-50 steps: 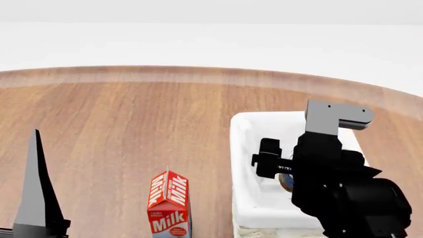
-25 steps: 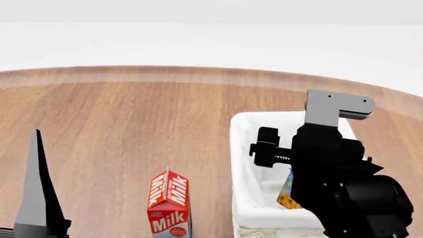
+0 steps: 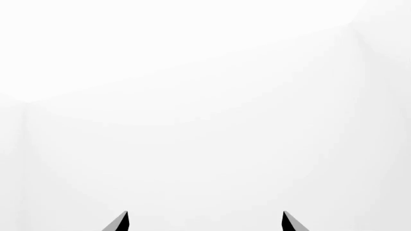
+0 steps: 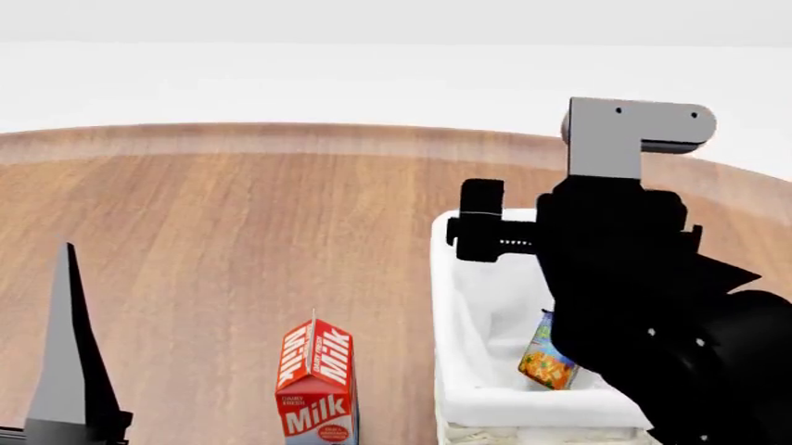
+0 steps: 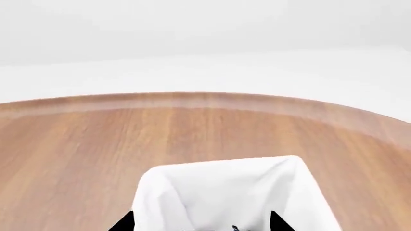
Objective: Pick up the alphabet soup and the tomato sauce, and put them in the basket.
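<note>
The alphabet soup lies tilted inside the basket, its blue label and orange picture showing beside my right arm. The cream basket with white lining also fills the lower part of the right wrist view. My right gripper hangs above the basket, open, with nothing between its fingertips. Its black body juts out over the basket's far rim in the head view. My left gripper is open and faces only blank white. One of its fingers stands at the near left. The tomato sauce is out of view.
A red milk carton stands upright just left of the basket, near the front edge of the view. The round wooden table stretches away to its curved far edge.
My right arm has risen up out of the basket and back. The alphabet soup, earlier at the gripper, now lies free in the basket. The left arm has not moved.
</note>
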{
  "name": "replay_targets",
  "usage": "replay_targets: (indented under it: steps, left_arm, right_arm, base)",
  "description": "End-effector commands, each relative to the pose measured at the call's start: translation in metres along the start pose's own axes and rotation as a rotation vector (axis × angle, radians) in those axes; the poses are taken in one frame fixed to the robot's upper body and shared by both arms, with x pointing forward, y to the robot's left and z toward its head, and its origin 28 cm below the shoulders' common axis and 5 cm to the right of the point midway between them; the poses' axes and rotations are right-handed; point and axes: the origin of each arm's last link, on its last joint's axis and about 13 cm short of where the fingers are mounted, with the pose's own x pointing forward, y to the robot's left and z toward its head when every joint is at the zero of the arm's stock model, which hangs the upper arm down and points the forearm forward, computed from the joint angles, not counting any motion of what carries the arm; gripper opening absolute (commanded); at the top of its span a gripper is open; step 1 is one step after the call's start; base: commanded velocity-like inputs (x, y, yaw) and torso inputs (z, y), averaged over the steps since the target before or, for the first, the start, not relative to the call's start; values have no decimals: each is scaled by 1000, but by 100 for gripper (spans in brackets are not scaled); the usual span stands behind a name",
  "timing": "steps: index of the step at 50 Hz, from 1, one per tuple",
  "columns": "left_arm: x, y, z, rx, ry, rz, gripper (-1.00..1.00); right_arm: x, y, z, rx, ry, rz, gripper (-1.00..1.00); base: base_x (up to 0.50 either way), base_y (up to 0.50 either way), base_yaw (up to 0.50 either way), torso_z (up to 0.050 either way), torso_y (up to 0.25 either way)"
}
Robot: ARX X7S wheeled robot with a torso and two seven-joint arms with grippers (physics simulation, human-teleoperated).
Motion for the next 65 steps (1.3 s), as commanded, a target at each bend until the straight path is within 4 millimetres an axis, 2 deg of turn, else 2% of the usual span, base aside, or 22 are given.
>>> replay_targets:
  steps: [1,12,22,26,41,44,45,52,54,57,60,63,65]
  left_arm:
    - [0,0,0,2,-2,2,100]
    - [0,0,2,2,-3,1,100]
    - [1,2,3,5,-4,4,100]
    - [0,1,2,4,-2,5,100]
    - [0,0,3,4,-1,1,100]
    - [-1,0,2,4,1,-1,100]
    - [0,0,2,5,1,-2,100]
    - [0,0,1,7,3,-2,100]
    - [0,0,1,6,2,-1,100]
    - [0,0,2,6,1,-1,100]
    - [1,1,3,8,0,0,100]
    - [1,1,3,9,0,0,100]
    - [0,1,2,8,1,-2,100]
  right_arm:
    - [-35,2,2,-69,-18,98,100]
    - [-73,6,-4,-153,-25,188,100]
    - [-104,7,-31,-281,29,283,100]
    - [-119,8,-32,-318,37,323,100]
    - [-173,13,-60,-467,71,474,100]
    - [-175,14,-64,-466,76,488,100]
    - [-174,14,-73,-476,83,500,100]
    - [-184,17,-79,-506,116,551,100]
    - [-185,18,-89,-514,127,564,100]
    - [-191,18,-87,-526,138,579,100]
    - [-192,18,-99,-561,160,614,100]
    - [-198,19,-95,-566,174,629,100]
    - [-198,18,-107,-574,191,639,100]
  base:
    - [0,0,0,0,0]
    - [0,0,0,0,0]
    - [0,0,0,0,0]
    - [0,0,0,0,0]
    - [0,0,0,0,0]
    - [0,0,0,0,0]
    - [0,0,0,0,0]
    - [0,0,0,0,0]
    - [0,0,0,0,0]
    - [0,0,0,0,0]
    - [0,0,0,0,0]
    - [0,0,0,0,0]
    - [0,0,0,0,0]
